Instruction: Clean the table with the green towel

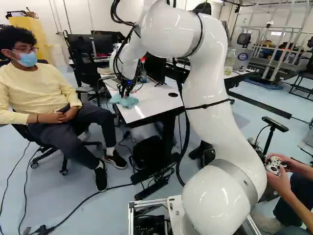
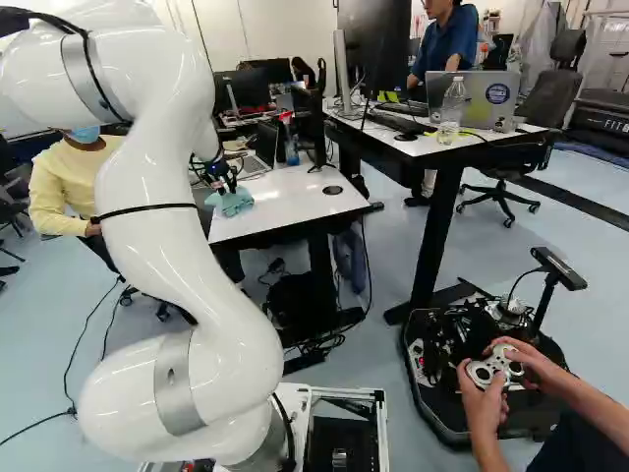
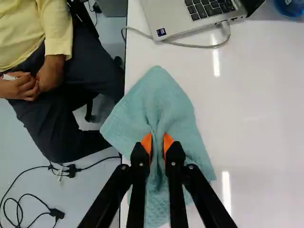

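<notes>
Arm (image 2: 226,315) seen to be cased in glossy white, shaped in thick, smooth tubes and bulging, rounded joints. Lower joint ringed by a broad grey band (image 2: 177,383); the tube above is circled by a thin black strap (image 1: 210,105). Black cables (image 1: 116,14) are looped along the far part. A small blue light (image 1: 128,82) is noted near the wrist. Gripper (image 1: 125,95) finished in black; slim fingers (image 3: 138,194) are tipped with orange pads (image 3: 147,144), their linkages dotted with small silver screws (image 3: 191,167).
</notes>
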You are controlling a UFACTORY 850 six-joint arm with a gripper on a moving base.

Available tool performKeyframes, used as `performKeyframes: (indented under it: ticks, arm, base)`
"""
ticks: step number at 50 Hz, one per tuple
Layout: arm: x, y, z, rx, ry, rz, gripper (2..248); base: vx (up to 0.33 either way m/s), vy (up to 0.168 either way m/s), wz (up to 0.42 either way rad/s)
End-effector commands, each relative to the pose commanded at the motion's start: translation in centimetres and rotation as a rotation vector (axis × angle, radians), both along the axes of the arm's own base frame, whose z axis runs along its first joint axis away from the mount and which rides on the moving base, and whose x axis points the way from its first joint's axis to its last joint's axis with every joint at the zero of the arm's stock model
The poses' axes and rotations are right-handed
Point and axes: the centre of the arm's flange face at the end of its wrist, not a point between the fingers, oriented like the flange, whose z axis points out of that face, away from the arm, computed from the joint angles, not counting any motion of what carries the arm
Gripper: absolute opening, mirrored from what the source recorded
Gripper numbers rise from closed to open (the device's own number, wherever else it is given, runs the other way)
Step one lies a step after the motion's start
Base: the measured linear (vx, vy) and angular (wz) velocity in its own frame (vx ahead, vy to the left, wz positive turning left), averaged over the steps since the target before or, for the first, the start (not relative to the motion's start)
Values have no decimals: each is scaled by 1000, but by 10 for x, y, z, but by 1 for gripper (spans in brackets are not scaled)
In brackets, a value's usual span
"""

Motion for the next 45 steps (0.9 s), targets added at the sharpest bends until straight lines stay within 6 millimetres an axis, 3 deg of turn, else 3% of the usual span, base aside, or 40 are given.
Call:
performKeyframes:
  ticks: [16, 27, 45]
  arm:
    - [8, 1, 0, 3, -7, -4, 51]
    - [6, -1, 11, 9, -20, -4, 51]
    - [-21, -3, 36, 15, -34, 9, 51]
  base:
    - [0, 0, 0]
    - [0, 0, 0]
    - [0, 0, 0]
